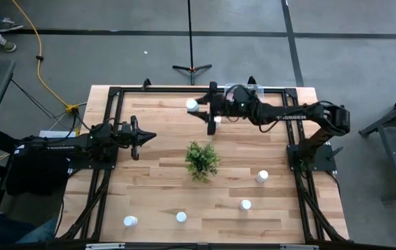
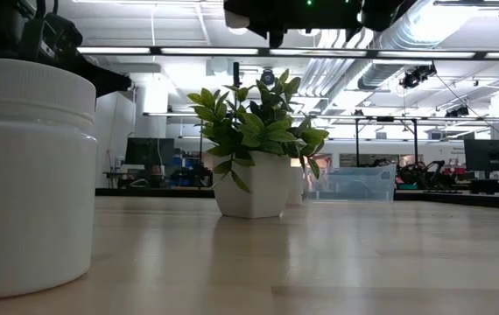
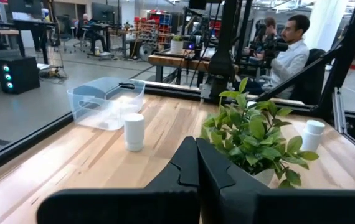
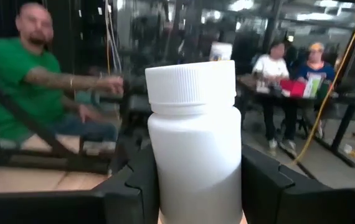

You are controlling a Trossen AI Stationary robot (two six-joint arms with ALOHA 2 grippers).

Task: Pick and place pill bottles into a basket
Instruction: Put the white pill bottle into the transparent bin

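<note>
Several white pill bottles stand on the wooden table: one (image 1: 192,105) at the far side, the others (image 1: 262,176) (image 1: 245,205) (image 1: 181,217) (image 1: 130,221) toward the near edge. The clear basket (image 1: 251,89) (image 3: 106,102) stands at the far edge. My right gripper (image 1: 214,118) (image 4: 196,180) reaches level over the far middle of the table, just beside the basket, shut on a pill bottle (image 4: 195,137). My left gripper (image 1: 144,136) (image 3: 196,168) is shut at the table's left, with nothing in it, pointing toward the plant. My right gripper pinches the pill bottle's body (image 4: 165,168) between its two fingers (image 4: 134,186), on opposite sides below the cap. The fingers come at it level. The bottle stands upright in the hold with its cap (image 4: 191,81) up, held up above the table.
A small green plant in a white pot (image 1: 201,160) (image 2: 254,166) stands mid-table between the two arms. A black frame (image 1: 114,90) runs round the table's edges. People sit in the room beyond the table. Bare wood lies between the plant and the near bottles.
</note>
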